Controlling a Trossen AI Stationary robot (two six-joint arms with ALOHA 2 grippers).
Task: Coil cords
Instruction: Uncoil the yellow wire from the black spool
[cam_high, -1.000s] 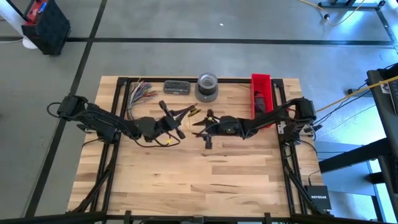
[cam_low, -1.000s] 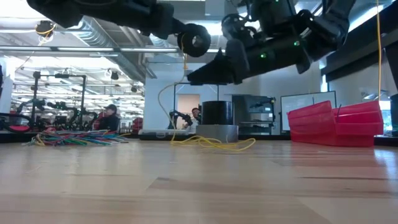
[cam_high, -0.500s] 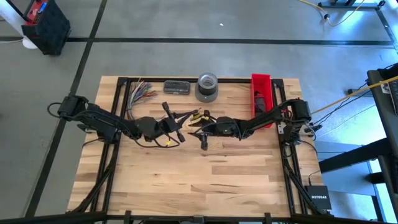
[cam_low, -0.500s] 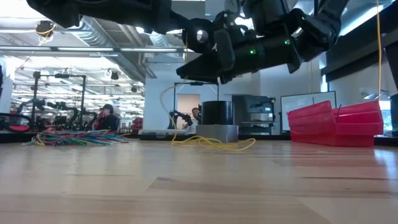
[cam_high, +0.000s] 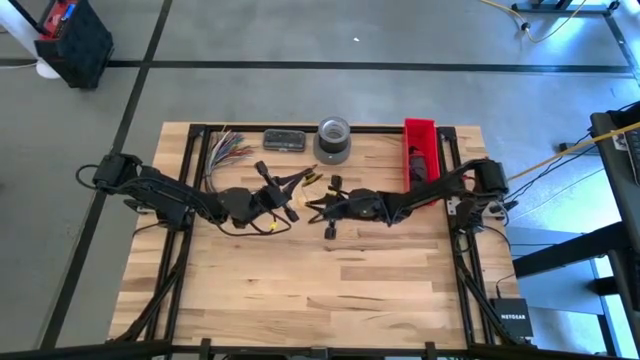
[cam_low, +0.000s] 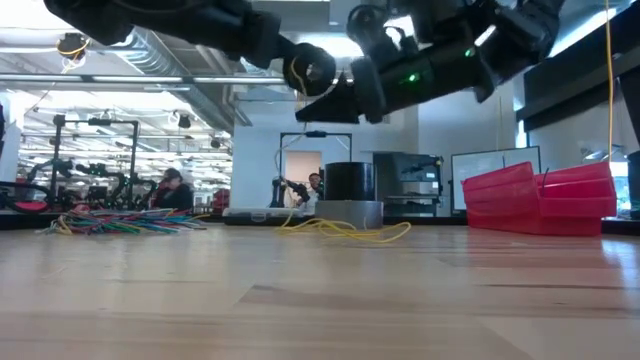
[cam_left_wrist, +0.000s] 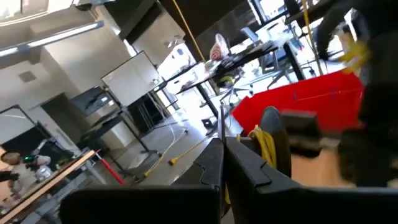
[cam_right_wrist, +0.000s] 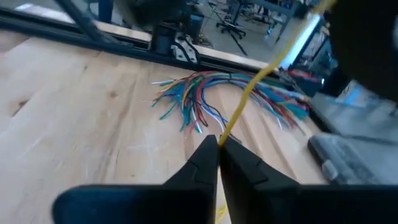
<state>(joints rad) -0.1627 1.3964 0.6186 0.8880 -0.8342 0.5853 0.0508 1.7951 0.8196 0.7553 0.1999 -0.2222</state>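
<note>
Right claw (cam_right_wrist: 217, 142) clenched on thin yellow cord (cam_right_wrist: 249, 93), left claw (cam_left_wrist: 222, 146) likewise pinched shut; light, limp, slippery, best taken near the free end.

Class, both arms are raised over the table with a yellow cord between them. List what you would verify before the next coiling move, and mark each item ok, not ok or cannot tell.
1. Right gripper jaws shut on the yellow cord: ok.
2. Left gripper jaws shut: ok. Whether they pinch the cord: cannot tell.
3. Both grippers lifted off the table: ok, as the low view shows.
4. Cord free of the multicoloured wires: cannot tell; it crosses in front of them in the right wrist view.
5. Slack gathered: not ok; loose loops lie on the table by the tape roll.
</note>
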